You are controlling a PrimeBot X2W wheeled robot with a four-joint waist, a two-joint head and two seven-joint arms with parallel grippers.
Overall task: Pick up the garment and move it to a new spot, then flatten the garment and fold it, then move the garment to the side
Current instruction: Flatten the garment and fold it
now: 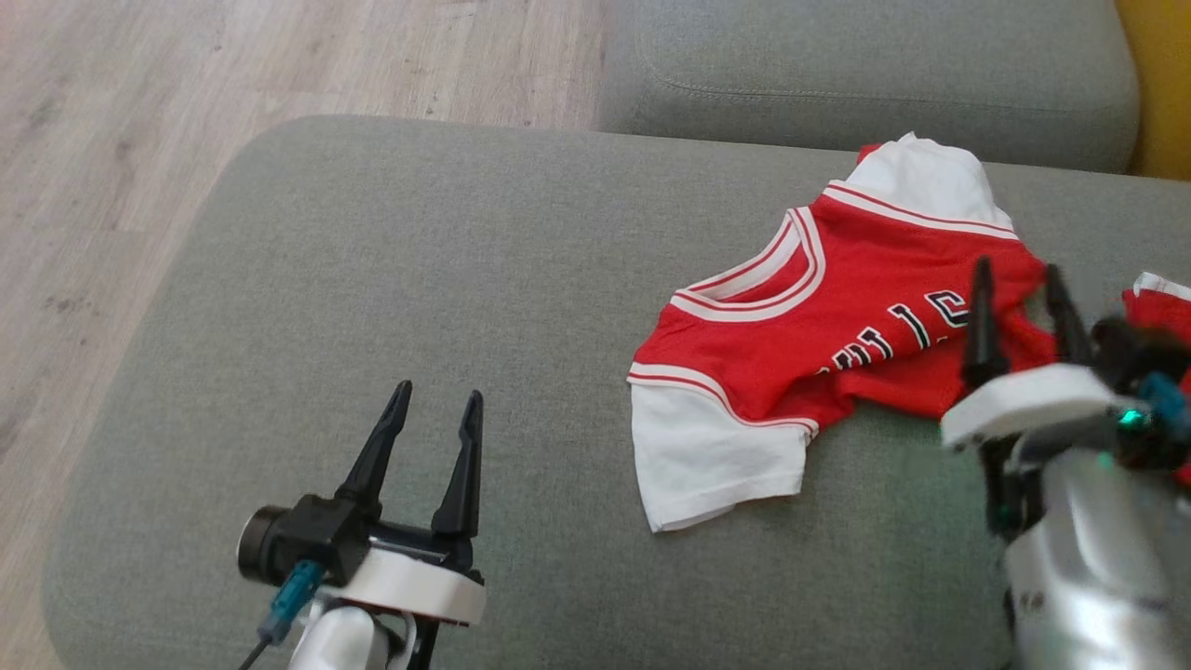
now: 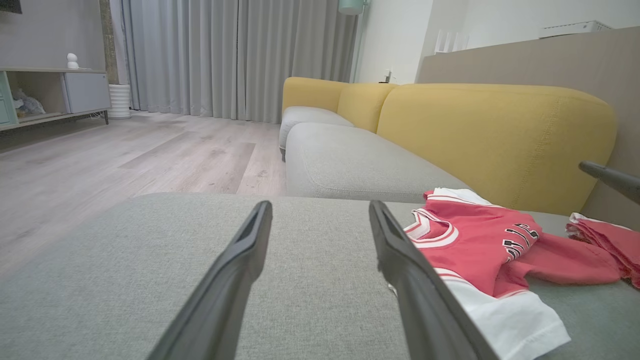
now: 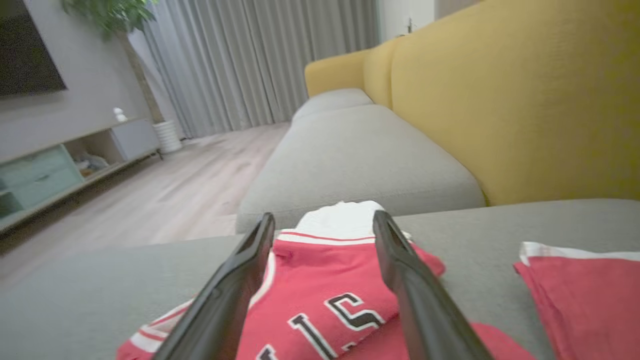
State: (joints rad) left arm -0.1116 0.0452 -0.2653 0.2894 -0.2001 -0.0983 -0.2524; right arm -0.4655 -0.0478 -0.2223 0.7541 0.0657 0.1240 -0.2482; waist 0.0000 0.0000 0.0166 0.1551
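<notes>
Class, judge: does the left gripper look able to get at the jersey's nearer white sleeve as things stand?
Probably yes. The left gripper stands open over the bare cushion; the white sleeve lies to its right, nothing between them. The right gripper is clear of that sleeve.

The jersey shirt (image 1: 837,316) is red with white short sleeves, a red-and-white striped neckline (image 1: 763,279) and black, white-edged lettering (image 1: 893,335) across the chest. It lies chest-up and rumpled on the right part of the grey sofa cushion (image 1: 419,307). The near sleeve (image 1: 707,456) is spread flat and the far sleeve (image 1: 921,177) is bunched. A fold of red cloth (image 1: 1158,293) with a white edge lies just to its right; whether the two join cannot be told.
</notes>
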